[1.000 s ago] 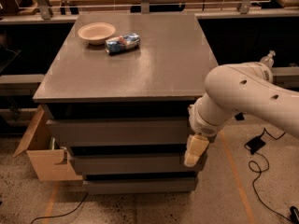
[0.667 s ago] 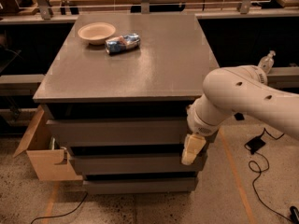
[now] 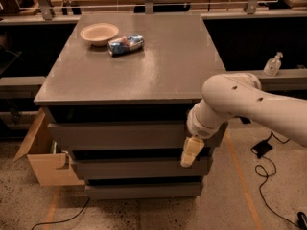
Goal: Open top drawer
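The gripper point(image 3: 188, 153) hung at the right end of the top drawer point(image 3: 120, 135), its grip impossible to tell; the white arm point(image 3: 240, 99) bent downward, hiding that corner.

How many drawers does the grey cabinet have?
3. The wide matte grey top drawer sits right under the tabletop, the narrower grey middle drawer below it, the grey bottom drawer lowest. The cream gripper hangs by the upper two drawers' right ends.
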`<control>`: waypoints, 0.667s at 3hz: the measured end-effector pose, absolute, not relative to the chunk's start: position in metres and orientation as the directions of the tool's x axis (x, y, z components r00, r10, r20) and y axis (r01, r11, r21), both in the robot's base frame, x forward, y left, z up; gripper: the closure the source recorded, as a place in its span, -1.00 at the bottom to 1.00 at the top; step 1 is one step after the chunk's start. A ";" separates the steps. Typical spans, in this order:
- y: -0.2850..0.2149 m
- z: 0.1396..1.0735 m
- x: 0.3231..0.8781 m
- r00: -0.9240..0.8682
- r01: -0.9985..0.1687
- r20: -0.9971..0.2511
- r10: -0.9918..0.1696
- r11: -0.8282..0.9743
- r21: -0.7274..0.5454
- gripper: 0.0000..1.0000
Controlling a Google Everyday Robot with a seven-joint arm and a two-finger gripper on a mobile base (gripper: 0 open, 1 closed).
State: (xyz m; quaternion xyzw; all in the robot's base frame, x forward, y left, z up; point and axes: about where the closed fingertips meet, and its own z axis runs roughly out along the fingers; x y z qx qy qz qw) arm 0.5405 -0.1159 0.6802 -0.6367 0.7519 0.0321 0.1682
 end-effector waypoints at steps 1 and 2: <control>-0.114 0.662 0.548 -0.141 -0.974 -0.303 -0.942 0.187 -0.128 -0.50; -0.119 0.656 0.542 -0.152 -0.976 -0.296 -0.943 0.190 -0.104 -0.06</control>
